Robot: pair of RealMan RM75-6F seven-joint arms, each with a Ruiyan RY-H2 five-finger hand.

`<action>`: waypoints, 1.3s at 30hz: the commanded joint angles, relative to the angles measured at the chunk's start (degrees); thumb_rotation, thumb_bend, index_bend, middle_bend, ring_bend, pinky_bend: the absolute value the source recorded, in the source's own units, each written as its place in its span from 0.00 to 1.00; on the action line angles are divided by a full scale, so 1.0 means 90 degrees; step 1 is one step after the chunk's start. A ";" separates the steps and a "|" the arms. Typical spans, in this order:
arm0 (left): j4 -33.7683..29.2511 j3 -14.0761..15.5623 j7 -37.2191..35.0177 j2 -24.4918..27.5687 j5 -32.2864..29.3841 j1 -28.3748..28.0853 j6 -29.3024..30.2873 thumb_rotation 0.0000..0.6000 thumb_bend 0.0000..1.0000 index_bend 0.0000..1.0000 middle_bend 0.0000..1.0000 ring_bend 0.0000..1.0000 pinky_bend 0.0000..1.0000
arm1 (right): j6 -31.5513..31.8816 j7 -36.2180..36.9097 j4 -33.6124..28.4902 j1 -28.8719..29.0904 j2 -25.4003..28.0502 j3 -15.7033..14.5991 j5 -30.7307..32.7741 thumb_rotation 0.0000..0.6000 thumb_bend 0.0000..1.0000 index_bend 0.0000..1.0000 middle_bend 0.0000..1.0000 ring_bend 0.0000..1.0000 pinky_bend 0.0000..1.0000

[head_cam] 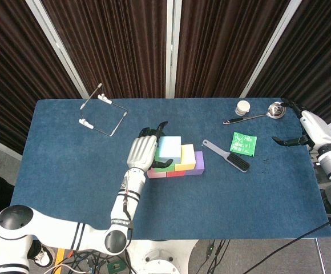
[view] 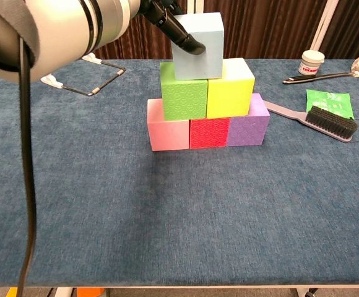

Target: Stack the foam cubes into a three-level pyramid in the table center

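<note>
Light-blue foam cube [view: 197, 46], held by the left hand [head_cam: 143, 150], rests atop the green cube [view: 184, 90]; no legible labels.

front: bare table [view: 185, 216] | right: brush [view: 331, 119] near | left-rear: wire frame [view: 83, 77]

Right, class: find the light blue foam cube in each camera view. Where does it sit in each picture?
Head view: light blue cube just left of centre, beside the left hand.
Chest view: light blue cube top centre, on the stack.
Shared landmark: the yellow cube beneath it, to its right.
</note>
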 commanded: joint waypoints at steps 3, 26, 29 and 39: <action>-0.0083 0.0007 -0.0077 0.0041 0.0078 0.0050 -0.0037 1.00 0.22 0.08 0.34 0.17 0.09 | -0.0024 -0.0032 0.0005 0.0020 0.0000 -0.0001 0.0060 1.00 0.13 0.00 0.10 0.00 0.00; -0.0085 0.0072 -0.0214 0.0064 0.0226 0.0100 -0.0207 1.00 0.21 0.08 0.22 0.13 0.09 | -0.0139 0.0010 0.0101 0.0028 -0.0023 -0.0037 0.0094 1.00 0.13 0.00 0.10 0.00 0.00; -0.0155 0.0063 -0.0232 0.0099 0.0235 0.0116 -0.0230 1.00 0.21 0.08 0.21 0.12 0.09 | -0.0139 0.0040 0.0100 0.0022 -0.0018 -0.0031 0.0077 1.00 0.13 0.00 0.10 0.00 0.00; -0.1641 0.0372 -0.0206 0.1112 0.0450 0.0805 0.0143 1.00 0.21 0.08 0.14 0.07 0.08 | -0.0097 -0.0115 -0.0306 0.0104 0.0257 0.0087 0.0039 1.00 0.13 0.00 0.10 0.00 0.00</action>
